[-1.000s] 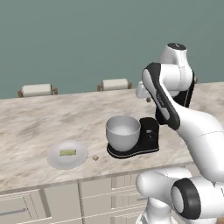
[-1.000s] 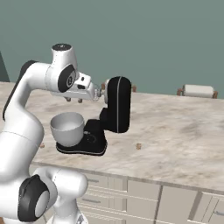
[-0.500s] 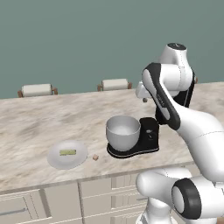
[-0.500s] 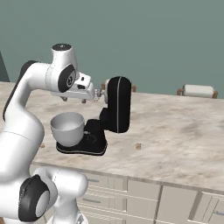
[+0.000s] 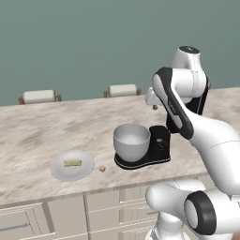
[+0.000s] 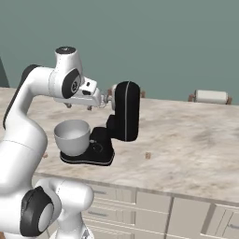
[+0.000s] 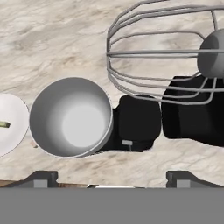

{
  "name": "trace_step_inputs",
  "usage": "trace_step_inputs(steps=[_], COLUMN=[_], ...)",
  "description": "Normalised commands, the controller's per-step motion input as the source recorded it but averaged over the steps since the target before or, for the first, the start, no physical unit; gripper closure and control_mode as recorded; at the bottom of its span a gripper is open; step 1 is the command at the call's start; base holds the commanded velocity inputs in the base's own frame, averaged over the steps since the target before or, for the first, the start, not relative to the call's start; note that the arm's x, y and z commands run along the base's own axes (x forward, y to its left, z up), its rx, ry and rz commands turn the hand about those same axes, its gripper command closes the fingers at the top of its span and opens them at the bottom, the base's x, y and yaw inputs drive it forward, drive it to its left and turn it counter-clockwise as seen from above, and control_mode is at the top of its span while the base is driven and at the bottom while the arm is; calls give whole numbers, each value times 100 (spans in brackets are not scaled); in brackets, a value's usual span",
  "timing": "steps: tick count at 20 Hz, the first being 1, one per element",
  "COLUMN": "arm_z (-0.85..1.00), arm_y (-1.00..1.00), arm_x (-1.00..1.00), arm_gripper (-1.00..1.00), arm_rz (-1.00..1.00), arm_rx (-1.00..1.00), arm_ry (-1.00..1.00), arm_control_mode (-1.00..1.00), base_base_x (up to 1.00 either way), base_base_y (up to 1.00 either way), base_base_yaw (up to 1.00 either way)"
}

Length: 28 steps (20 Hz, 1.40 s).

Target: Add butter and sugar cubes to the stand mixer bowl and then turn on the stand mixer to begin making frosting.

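Observation:
The black stand mixer (image 6: 126,112) stands on the counter with its head tilted up, and its wire whisk (image 7: 162,57) shows close in the hand view. The silver stand mixer bowl (image 5: 132,140) (image 6: 72,137) (image 7: 70,118) sits on the mixer's base with nothing inside. My gripper (image 6: 79,107) (image 5: 153,104) (image 7: 113,178) hovers above the bowl and base, open, with nothing between its fingers. The butter (image 5: 72,163) (image 7: 3,124) lies on a white plate (image 5: 58,171) (image 7: 11,135) left of the bowl. A tan sugar cube (image 5: 101,168) rests on the counter between plate and bowl.
Another small tan cube (image 6: 147,155) lies on the counter right of the mixer. Chair backs (image 5: 39,96) (image 6: 211,96) show beyond the counter's far edge. The counter's front edge runs just below the mixer base, with drawers (image 5: 65,213) under it.
The fingers stand spread wider than a second ago. The arm, mixer, bowl, plate and cubes have not visibly moved.

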Motion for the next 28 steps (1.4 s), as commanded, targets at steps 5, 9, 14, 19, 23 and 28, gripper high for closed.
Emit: trace_step_inputs(steps=[5, 9, 14, 19, 23, 28], arm_z=[0, 0, 0, 0, 0, 0], arm_y=[0, 0, 0, 0, 0, 0], arm_x=[0, 0, 0, 0, 0, 0], arm_gripper=[-100, -100, -100, -100, -100, -100], arm_rz=[0, 0, 0, 0, 0, 0], arm_rx=[0, 0, 0, 0, 0, 0], arm_ry=[0, 0, 0, 0, 0, 0], arm_control_mode=[100, 100, 100, 100, 100, 100], base_base_x=[-27, -31, -33, -21, -20, -18], base_base_y=[15, 19, 36, 42, 40, 41], base_base_yaw=[-9, -15, -19, -18, -16, -16])
